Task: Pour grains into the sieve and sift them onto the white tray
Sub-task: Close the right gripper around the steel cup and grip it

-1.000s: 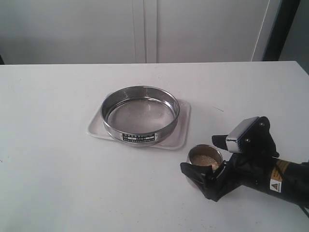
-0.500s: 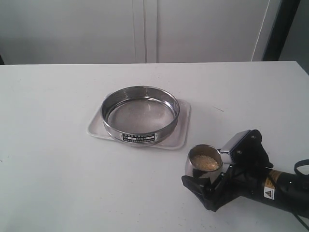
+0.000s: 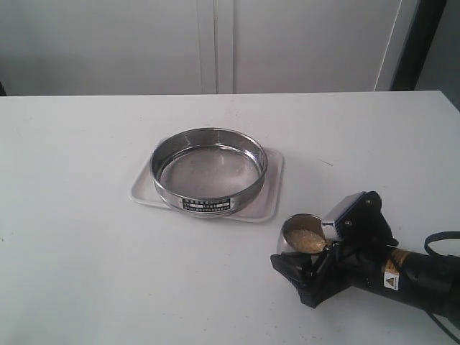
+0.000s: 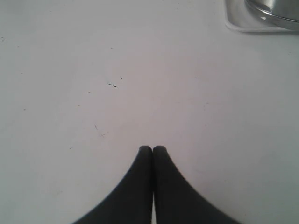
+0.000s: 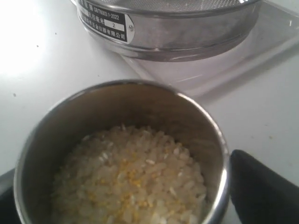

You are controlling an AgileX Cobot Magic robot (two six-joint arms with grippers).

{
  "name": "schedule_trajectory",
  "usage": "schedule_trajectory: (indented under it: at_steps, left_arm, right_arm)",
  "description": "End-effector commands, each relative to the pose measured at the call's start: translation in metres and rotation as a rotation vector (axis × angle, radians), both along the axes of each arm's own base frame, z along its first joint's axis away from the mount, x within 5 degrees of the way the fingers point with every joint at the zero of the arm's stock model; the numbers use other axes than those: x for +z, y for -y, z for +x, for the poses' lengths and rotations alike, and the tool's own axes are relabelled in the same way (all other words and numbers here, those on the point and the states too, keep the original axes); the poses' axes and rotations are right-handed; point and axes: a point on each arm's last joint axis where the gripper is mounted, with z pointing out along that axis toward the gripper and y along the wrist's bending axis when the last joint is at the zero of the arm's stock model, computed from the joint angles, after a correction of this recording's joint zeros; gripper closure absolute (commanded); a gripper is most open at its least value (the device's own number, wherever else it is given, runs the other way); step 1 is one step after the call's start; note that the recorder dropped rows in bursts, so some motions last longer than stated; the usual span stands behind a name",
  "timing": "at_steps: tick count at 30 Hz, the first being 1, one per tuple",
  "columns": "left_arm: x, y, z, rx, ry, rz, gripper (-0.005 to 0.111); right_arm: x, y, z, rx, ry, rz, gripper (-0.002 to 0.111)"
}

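While left fingers [image 4: 135, 191] sit clenched, right fingers [image 5: 264, 193] grasp a cup [image 5: 140, 105] holding grains [image 5: 131, 182].

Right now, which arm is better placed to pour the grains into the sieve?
Right. The right pincer holds the steel cup of grains near the sieve. The left pincer is shut on nothing, above the table.

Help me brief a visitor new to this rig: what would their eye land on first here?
First, the small steel cup of pale and golden grains, clamped in the right gripper at the exterior view's lower right. Next, the round steel sieve sitting on the white tray mid-table, its mesh apparently bare. The left gripper, closed, hangs over the table.
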Motion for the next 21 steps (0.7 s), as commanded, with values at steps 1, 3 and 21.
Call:
schedule_trajectory:
  at_steps: [1,3,21]
  left_arm:
    - [-0.0034,0.0005,-0.0004,-0.001,-0.009,-0.011,0.107]
    - [-0.0034,0.0005,-0.0004,-0.001,-0.009,-0.011,0.107]
    - [-0.0034,0.0005,-0.0004,-0.001,-0.009,-0.011,0.107]
  right_arm:
    - [-0.0026,0.0008,0.0004,0.003,-0.009,-0.032,0.048]
    - [-0.0057,0.0023,-0.0006,0.002,-0.034,-0.061,0.073]
    - [-0.0098,0.0046,0.0010,-0.004,-0.066,-0.114,0.108]
